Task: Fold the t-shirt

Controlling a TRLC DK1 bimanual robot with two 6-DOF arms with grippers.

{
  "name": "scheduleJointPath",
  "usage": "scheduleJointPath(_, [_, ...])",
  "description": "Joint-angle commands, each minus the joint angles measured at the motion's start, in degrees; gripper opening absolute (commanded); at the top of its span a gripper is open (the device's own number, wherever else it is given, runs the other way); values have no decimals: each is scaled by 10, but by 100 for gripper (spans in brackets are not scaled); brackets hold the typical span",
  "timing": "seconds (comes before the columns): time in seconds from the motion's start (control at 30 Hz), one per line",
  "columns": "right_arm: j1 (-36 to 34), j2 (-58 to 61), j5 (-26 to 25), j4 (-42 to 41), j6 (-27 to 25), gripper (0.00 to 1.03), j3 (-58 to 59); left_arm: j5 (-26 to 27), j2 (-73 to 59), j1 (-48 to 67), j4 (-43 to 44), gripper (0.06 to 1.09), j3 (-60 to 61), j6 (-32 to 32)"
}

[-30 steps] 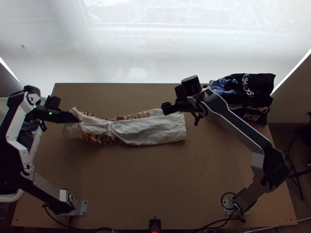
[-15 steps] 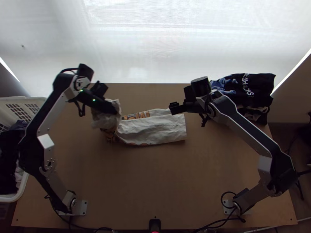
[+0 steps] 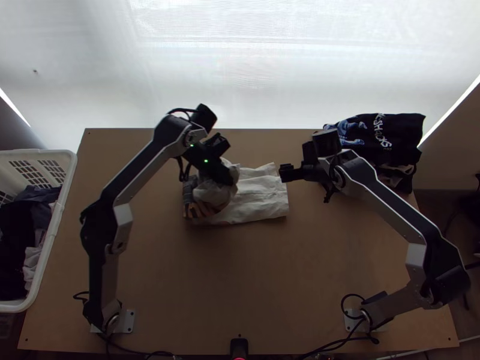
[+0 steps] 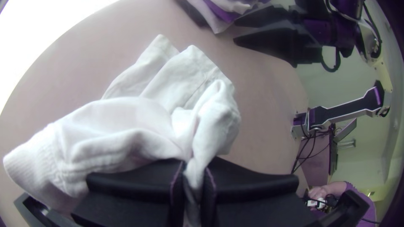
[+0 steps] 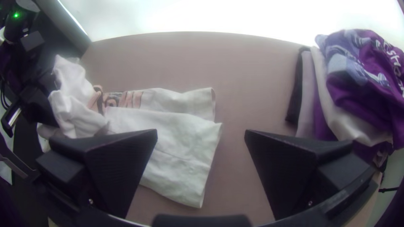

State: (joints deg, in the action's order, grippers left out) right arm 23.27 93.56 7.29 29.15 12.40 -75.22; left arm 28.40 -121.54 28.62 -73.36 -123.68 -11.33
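Observation:
In the top view my left gripper (image 3: 227,177) is over the white t-shirt (image 3: 259,199), around the table's middle. The left wrist view has my left gripper (image 4: 194,176) shut on a bunched part of the t-shirt (image 4: 122,122); the rest hangs or lies in folds around the fingers. The shirt's right part lies flat in overlapping layers, with orange print at its left part. My right gripper (image 3: 284,173) is at the shirt's right end in the top view; in the right wrist view my right gripper (image 5: 201,136) stands open with nothing between its fingers.
A pile of folded dark and light clothes (image 3: 384,141) lies at the table's far right corner. A white basket (image 3: 67,180) with clothes stands at the left edge. Bare wood (image 3: 240,276) extends between the two arm bases. A person's hand (image 4: 324,191) shows in the left wrist view.
My left gripper has moved right from the shirt's left end, carrying that end over toward the right part. My right gripper has shifted a little to the right.

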Motion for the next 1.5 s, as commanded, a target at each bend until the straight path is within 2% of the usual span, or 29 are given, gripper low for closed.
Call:
scheduleJointPath(0.0, [-28, -45, -3, -18, 0, 96, 80, 0, -92, 52, 51, 9, -71, 28])
scheduleJointPath(0.43, [-46, -203, -3, -23, 4, 96, 198, -3, -168, 78, 218, 9, -75, 92])
scheduleJointPath(0.47, [-46, -208, -3, -23, 6, 96, 203, -2, -172, 79, 233, 12, -75, 98])
scheduleJointPath(0.5, [-46, -213, -3, -23, 7, 96, 206, -1, -175, 81, 240, 29, -75, 99])
scheduleJointPath(0.53, [-46, -217, -3, -23, 7, 96, 209, 2, -177, 83, 241, 59, -75, 100])
scheduleJointPath(0.57, [-46, -218, -3, -23, 8, 96, 211, 8, -179, 85, 243, 100, -75, 102])
scheduleJointPath(0.6, [-46, -220, -3, -23, 8, 96, 212, 19, -179, 86, 241, 104, -75, 105])
scheduleJointPath(0.73, [-45, -223, -3, -24, 8, 96, 216, 80, -157, 86, 217, 104, -72, 109])
scheduleJointPath(0.83, [-38, -221, -3, -28, 7, 96, 217, 104, -119, 80, 217, 104, -69, 120])
scheduleJointPath(1.03, [-18, -219, -6, -41, 5, 96, 220, 120, -42, 55, 226, 104, -69, 145])
scheduleJointPath(1.17, [20, -204, -6, -42, 1, 96, 194, 120, 2, 23, 230, 104, -54, 149])
scheduleJointPath(1.4, [85, -151, -4, -28, -2, 96, 61, 119, 59, -54, 190, 104, -18, 109])
scheduleJointPath(1.47, [92, -118, 37, -23, 32, 96, 19, 119, 63, -81, 166, 104, -17, 97])
